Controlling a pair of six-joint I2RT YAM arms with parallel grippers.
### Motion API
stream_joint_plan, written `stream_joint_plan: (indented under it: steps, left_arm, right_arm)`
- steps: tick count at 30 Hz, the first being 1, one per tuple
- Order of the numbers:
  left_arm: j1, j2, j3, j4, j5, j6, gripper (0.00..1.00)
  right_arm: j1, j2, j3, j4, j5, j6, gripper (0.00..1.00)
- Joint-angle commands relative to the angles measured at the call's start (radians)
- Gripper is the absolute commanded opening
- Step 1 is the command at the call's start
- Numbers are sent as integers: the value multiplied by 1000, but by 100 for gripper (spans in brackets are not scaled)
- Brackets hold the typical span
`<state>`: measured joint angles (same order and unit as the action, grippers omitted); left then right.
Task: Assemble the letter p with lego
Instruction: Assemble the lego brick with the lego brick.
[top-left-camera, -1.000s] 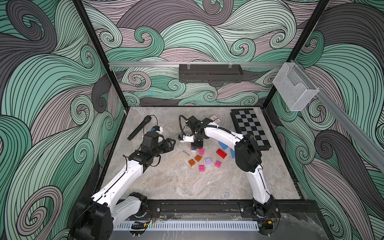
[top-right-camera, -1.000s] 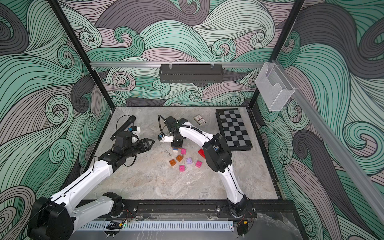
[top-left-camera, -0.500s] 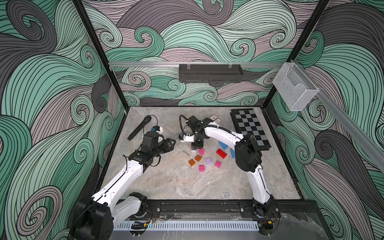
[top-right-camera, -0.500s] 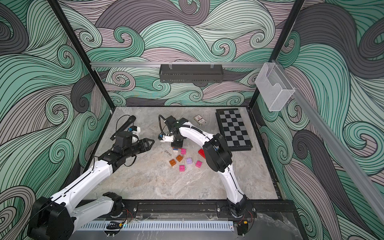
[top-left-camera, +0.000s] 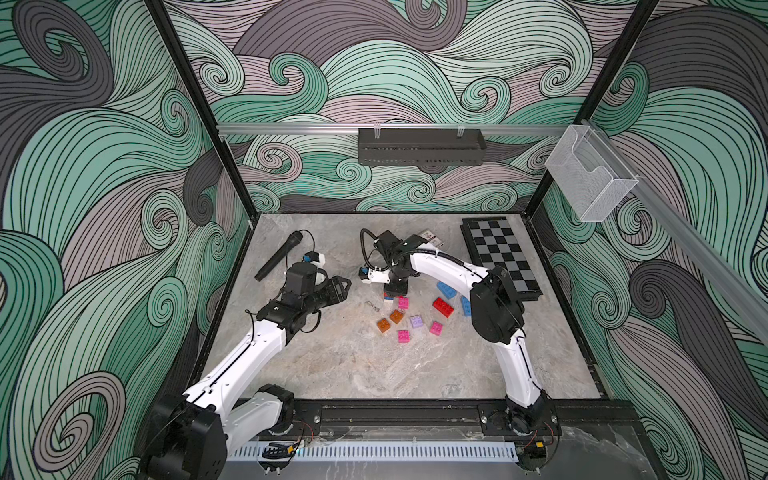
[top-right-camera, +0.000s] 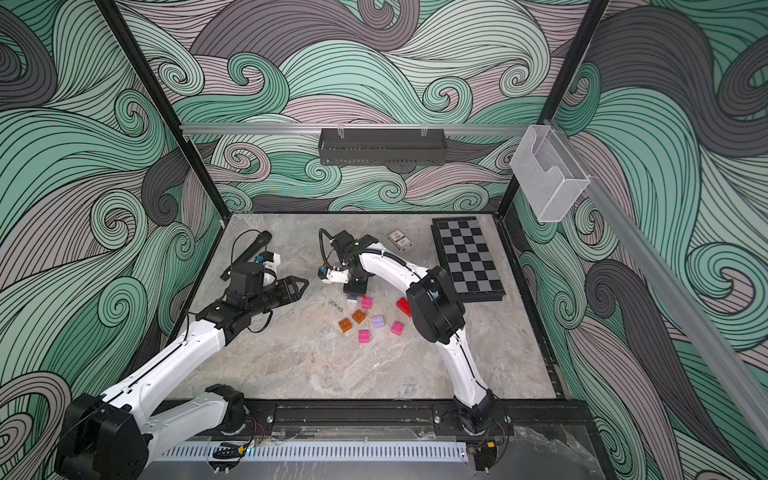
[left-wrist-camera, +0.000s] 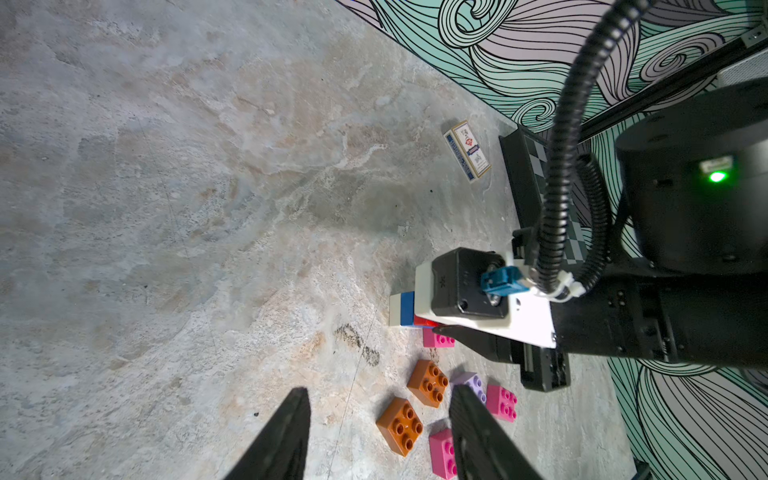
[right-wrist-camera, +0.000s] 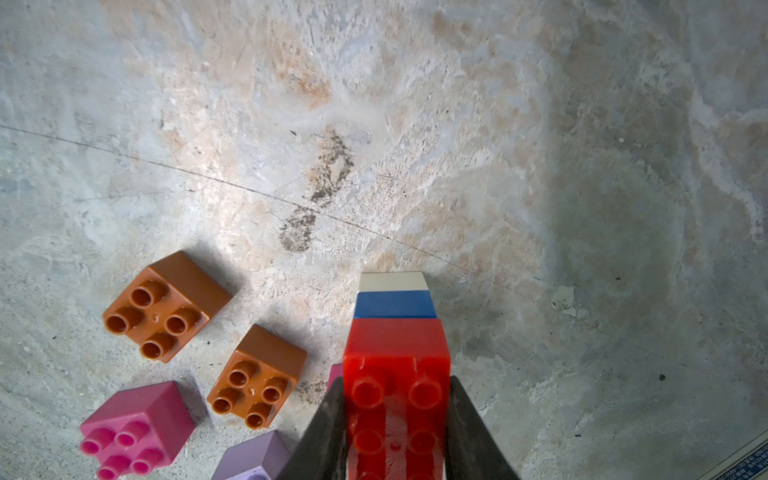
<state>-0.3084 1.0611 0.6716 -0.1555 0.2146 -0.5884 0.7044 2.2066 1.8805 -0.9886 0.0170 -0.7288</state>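
Beside loose bricks, the right fingers pinch a red brick; the left fingers hang spread.

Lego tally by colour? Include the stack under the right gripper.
orange bricks: 2
pink bricks: 3
lilac brick: 1
red bricks: 2, one stacked and held by the right gripper
blue bricks: 3, one stacked
white brick: 1, stacked
Total: 12 visible
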Motion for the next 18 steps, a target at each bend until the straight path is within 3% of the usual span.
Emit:
stream_joint_plan:
  steps: [1, 18]
  left_arm:
    - [9, 10, 0, 17, 16, -5, 55]
    - [12, 15, 1, 16, 25, -7, 55]
  right_arm:
    - [-8, -2, 2, -28, -6, -6, 24]
    - [-26, 34, -25, -36, -12, -11, 24]
